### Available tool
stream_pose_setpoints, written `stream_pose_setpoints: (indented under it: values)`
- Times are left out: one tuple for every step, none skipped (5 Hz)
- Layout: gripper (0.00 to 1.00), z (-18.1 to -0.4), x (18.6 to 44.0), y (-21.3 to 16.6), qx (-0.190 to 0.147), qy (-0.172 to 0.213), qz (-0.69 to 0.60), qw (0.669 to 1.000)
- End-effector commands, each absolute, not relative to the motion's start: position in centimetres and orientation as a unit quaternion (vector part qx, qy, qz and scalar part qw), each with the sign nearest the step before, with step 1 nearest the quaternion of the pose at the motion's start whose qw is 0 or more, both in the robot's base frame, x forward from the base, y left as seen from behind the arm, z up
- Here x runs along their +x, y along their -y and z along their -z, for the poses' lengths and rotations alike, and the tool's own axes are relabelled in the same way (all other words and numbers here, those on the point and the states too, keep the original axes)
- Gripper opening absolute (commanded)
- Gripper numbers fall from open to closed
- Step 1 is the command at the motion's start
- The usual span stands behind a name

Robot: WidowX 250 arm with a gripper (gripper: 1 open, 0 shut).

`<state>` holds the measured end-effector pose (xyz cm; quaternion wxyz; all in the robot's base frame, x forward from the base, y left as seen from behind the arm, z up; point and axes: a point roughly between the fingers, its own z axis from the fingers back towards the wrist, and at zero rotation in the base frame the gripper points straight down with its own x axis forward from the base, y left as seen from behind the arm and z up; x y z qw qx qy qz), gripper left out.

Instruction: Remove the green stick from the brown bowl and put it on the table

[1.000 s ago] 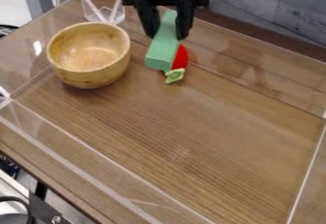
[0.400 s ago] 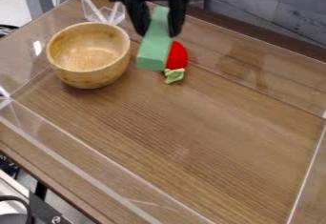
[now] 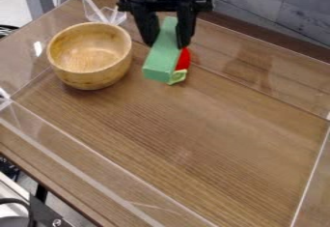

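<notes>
Red toy (image 3: 184, 63) — half hidden by green stick (image 3: 164, 59).

Grainy wooden brown bowl (image 3: 89, 55), matt green stick (image 3: 164, 59), glossy wood-grain table (image 3: 194, 134), clear acrylic walls (image 3: 312, 187).

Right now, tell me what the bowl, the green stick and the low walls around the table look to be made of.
Brown bowl: wood, by the visible grain and thick turned rim; smooth, slightly glossy.
Green stick: uniform matte green with flat faces; painted wood or plastic, it is hard to say which.
Walls: clear, with bright edges, likely acrylic.
Table: wood-grain surface, possibly laminate.
</notes>
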<state>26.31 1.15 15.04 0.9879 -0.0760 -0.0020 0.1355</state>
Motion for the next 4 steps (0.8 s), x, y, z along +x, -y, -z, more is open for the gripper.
stream_pose_setpoints:
  values:
    - [0.00, -15.7, 26.6, -1.0, -0.079, 0.031, -0.143, 0.986]
    - [0.00, -13.1, 27.5, 0.2, -0.071, 0.025, -0.112, 0.991]
    - [0.00, -9.6, 28.7, 1.3, -0.053, 0.021, -0.096, 0.994]
    - [0.00, -7.2, 30.1, 1.8, -0.043, 0.020, -0.092, 0.995]
